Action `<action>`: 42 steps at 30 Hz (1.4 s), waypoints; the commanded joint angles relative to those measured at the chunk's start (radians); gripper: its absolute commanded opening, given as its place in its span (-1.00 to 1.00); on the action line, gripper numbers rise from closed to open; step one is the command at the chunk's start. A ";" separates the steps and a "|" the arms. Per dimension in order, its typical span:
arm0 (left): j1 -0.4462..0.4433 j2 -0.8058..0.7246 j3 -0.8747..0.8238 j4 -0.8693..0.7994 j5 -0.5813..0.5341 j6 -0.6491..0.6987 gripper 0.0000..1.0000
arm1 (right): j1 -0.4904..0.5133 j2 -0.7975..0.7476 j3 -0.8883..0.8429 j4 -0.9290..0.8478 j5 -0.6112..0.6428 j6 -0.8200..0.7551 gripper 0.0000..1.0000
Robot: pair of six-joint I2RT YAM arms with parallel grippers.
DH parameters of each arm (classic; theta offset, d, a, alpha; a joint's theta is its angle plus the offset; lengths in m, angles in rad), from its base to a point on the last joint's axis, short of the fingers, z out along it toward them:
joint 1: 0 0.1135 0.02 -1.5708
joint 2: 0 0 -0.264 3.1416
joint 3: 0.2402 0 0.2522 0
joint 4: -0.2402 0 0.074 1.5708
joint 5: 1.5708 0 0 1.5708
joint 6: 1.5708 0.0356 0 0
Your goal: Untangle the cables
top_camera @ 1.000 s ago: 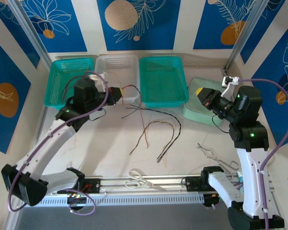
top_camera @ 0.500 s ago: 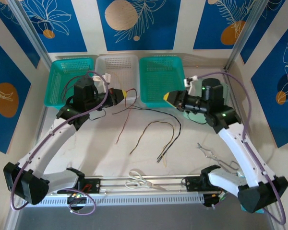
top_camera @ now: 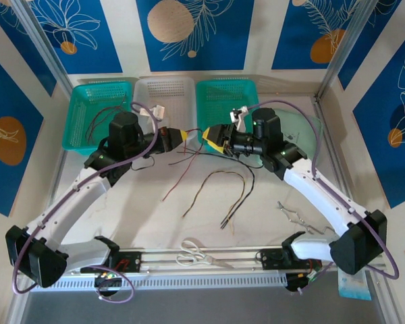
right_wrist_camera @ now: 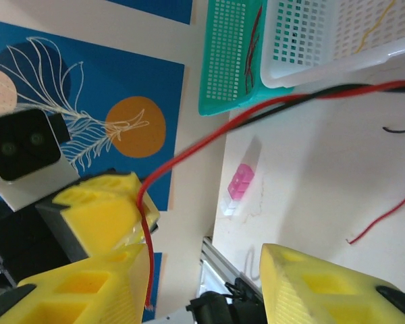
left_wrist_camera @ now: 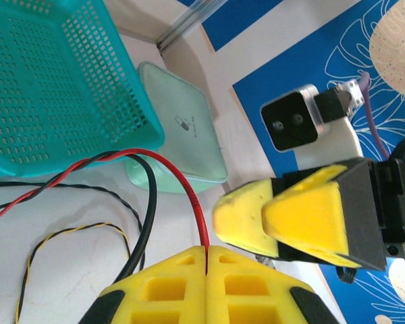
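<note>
Wide view first: the bench (top_camera: 270, 223) is a long way from tidy. Three baskets line the back: a left teal basket (top_camera: 94, 98), a white basket (top_camera: 165, 91) in the middle and a right teal basket (top_camera: 229, 101). Dark strands (top_camera: 98, 120) lie in the left one, and the right wrist view catches a yellowish strand (right_wrist_camera: 385, 13) in the white one, so I'd judge some sorting is already banked.

Now the arms, nose to nose in front of the white basket. The left end effector (top_camera: 181, 135) is clamped on a red cable (left_wrist_camera: 189, 185), pads pressed together with the wire pinched in the seam. The right end effector (top_camera: 214, 138) stands with its jaws apart, gripping nothing, just beside that same red wire.

Down to the wires. The red cable is twisted with a black cable (left_wrist_camera: 150, 202) not far from the pinch, so that pair isn't separated yet. Nearer the arm bases, loose cables (top_camera: 223, 185) loop across the middle of the bench, crossing one another. My read: partway through, with the twisted pair and those loops left to do.
</note>
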 commanded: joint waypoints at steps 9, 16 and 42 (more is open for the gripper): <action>-0.020 0.037 -0.009 0.276 0.109 -0.228 -1.00 | 0.042 0.048 0.019 0.095 0.053 0.031 -0.18; -0.032 0.047 0.019 0.275 0.105 -0.243 -1.00 | 0.044 0.036 0.000 0.176 0.122 0.068 -0.16; -0.054 0.080 0.075 0.300 0.129 -0.287 -1.00 | 0.010 0.092 -0.055 0.446 0.133 0.193 -0.10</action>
